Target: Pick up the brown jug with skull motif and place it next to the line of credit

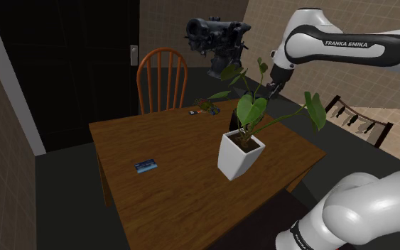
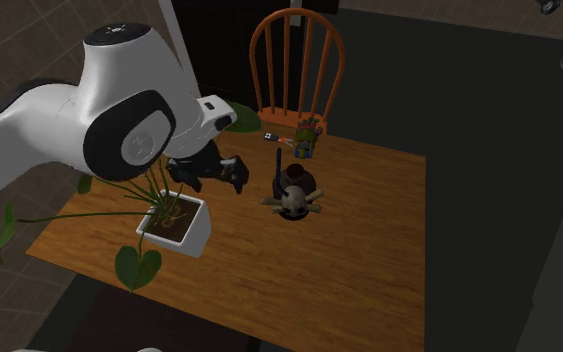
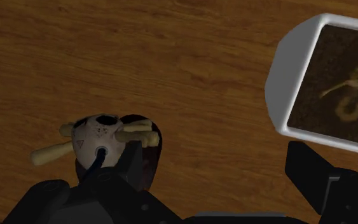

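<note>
Our black 2-finger claw (image 3: 215, 167) hangs open; we should centre it over the brown skull-faced jug (image 3: 98, 143) beside 1 finger.

This is looking like the dining corner of a home. A wooden table (image 1: 184, 195) is standing on a dark floor (image 1: 67, 170), and a round-backed wooden chair (image 1: 164, 74) is sitting pulled up to its far side. A second, darker chair (image 1: 360, 122) is standing near the shoulder view's right edge. A white pot (image 1: 239, 156) is holding a leafy green houseplant (image 1: 250, 106) on the table. Beige tiled walls (image 1: 6, 163) are closing the room in, and a dark door (image 1: 84, 64) is standing behind the round-backed chair.
</note>
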